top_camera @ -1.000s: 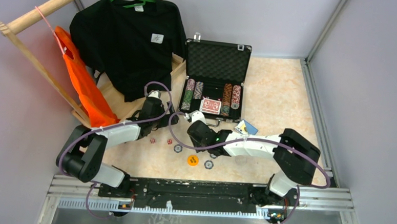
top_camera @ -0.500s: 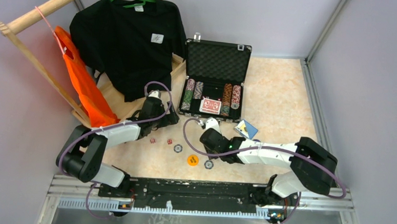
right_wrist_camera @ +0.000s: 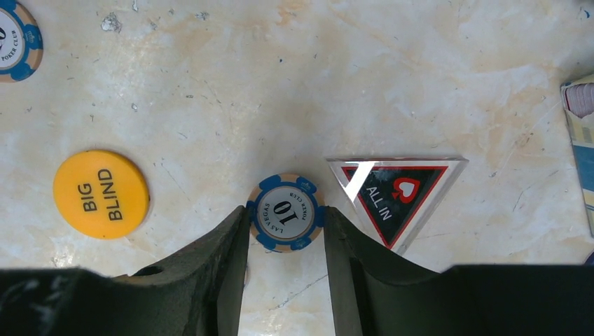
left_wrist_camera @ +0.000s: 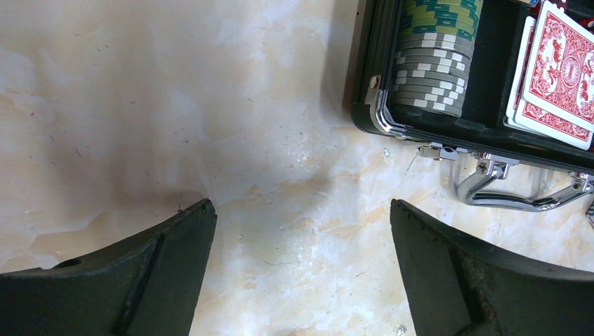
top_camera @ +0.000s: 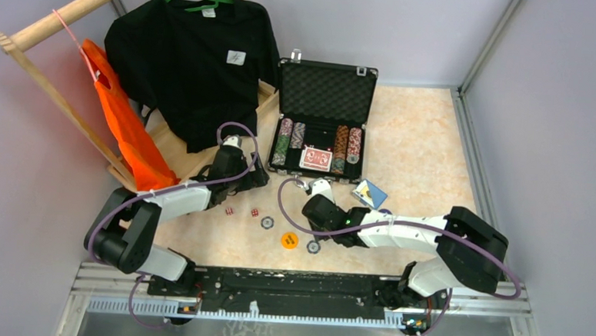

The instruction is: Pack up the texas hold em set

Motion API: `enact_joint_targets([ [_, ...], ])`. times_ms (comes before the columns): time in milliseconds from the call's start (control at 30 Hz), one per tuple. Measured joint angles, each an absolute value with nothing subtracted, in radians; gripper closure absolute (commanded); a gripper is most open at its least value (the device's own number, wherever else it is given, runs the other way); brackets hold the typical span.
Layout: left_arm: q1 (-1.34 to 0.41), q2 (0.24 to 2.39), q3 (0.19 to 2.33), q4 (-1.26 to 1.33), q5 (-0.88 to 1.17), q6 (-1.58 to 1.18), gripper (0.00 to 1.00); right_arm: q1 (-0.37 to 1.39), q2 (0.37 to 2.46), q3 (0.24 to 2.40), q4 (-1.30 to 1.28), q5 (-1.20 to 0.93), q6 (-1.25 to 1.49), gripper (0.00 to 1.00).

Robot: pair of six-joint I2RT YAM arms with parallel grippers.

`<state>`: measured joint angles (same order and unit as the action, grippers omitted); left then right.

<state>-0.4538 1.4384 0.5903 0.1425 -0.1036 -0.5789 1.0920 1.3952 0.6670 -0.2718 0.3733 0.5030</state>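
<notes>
Presently the black briefcase-style case (top_camera: 326, 92) sits open at 12 o'clock on the marble-patterned table (top_camera: 420, 136). Its foam-lined lid is upright, and rows of striped poker chips (top_camera: 285, 140) and red-backed cards (top_camera: 316, 159) lie in its base.

The left claw (left_wrist_camera: 301, 206) hovers over bare table at about 7 o'clock from the case's near left corner. Its fingers are spread wide and hold nothing. In its own camera the case's silver handle (left_wrist_camera: 515, 189) sits at 3 o'clock.

The right claw (right_wrist_camera: 285, 218) points down over the loose pieces at 6 o'clock from the case. Its fingers are only a little apart and frame a blue-edged chip marked 10 (right_wrist_camera: 284, 213), which lies flat on the table. From above, that chip lies clear of the arm, and the claw has hold of nothing.

A round yellow BIG BLIND token (right_wrist_camera: 101, 194) lies at 9 o'clock from the chip. A triangular ALL IN token (right_wrist_camera: 396, 192) lies just beside it at 3 o'clock. Two red dice (top_camera: 253, 212) rest farther toward 9 o'clock.
</notes>
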Motion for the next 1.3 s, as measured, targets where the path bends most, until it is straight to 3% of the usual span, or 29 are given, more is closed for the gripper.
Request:
enact_joint_targets([
  [167, -0.454, 1.438, 0.59, 0.142, -0.104, -0.579, 0.01, 1.092, 1.396, 0.667, -0.269, 0.373, 0.509, 0.45],
  [667, -0.454, 1.438, 0.59, 0.142, -0.104, -0.579, 0.01, 1.092, 1.404, 0.631, -0.24, 0.357, 0.518, 0.44],
  [933, -0.454, 1.438, 0.59, 0.142, -0.104, -0.579, 0.01, 1.092, 1.404, 0.628, -0.226, 0.347, 0.518, 0.63],
  [1300, -0.454, 1.438, 0.59, 0.142, -0.104, -0.579, 0.01, 1.092, 1.428, 0.64, -0.198, 0.347, 0.519, 0.68],
])
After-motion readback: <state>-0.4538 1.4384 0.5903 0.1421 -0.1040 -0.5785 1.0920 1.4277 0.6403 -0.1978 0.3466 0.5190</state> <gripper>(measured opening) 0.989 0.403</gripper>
